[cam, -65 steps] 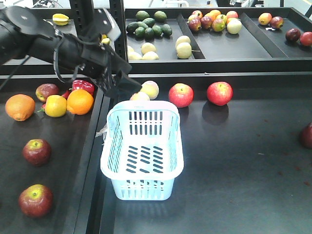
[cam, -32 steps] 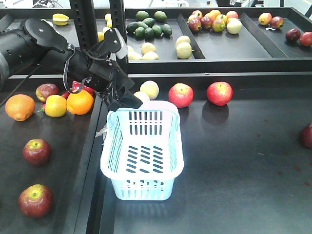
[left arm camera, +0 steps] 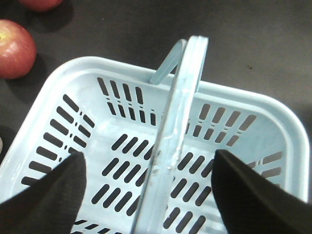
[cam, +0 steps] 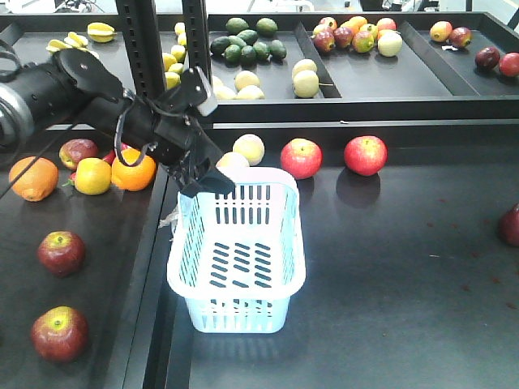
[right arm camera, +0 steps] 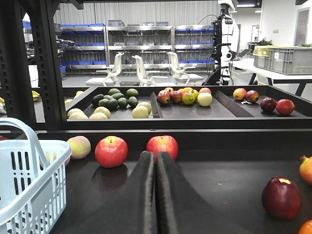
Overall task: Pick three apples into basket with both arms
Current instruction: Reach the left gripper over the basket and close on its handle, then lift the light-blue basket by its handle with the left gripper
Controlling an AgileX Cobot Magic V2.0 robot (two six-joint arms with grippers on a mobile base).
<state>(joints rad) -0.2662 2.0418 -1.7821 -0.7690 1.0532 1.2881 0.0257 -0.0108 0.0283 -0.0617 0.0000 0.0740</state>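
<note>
Now – left gripper (left arm camera: 148, 156) open, its two fingers (left arm camera: 48, 195) spread wide on either side of the basket's raised handle (left arm camera: 180, 112). In the wrist view the handle runs straight up the gap between them; I cannot tell whether either finger touches it. Below the fingers is the slotted floor of the basket (left arm camera: 97, 66), with nothing in it.

From the front, my left gripper (cam: 209, 186) sits at the far left corner of the basket (cam: 298, 267), and the arm reaches in from the left over the gap between the two tables.

Right gripper (right arm camera: 155, 158) – closed, fingers pressed flat together with nothing between them. It is low over the black table (right arm camera: 219, 185), pointing at the back rail. The basket (right arm camera: 29, 180) is off to its left, handle (right arm camera: 27, 134) up.

Apples, relative to the grippers:
- nearer dark apple (cam: 58, 332) and farther dark apple (cam: 61, 253) lie on the left table, well apart from my left gripper and on the near side of it, outside the basket.
- dark apple on the right (right arm camera: 283, 197) rests on the table to the right of my right gripper, not touching it; from the front it is at the right edge (cam: 511, 225).
- two brighter red apples (cam: 301, 158) (cam: 365, 156) sit against the back rail, beyond the basket.
</note>
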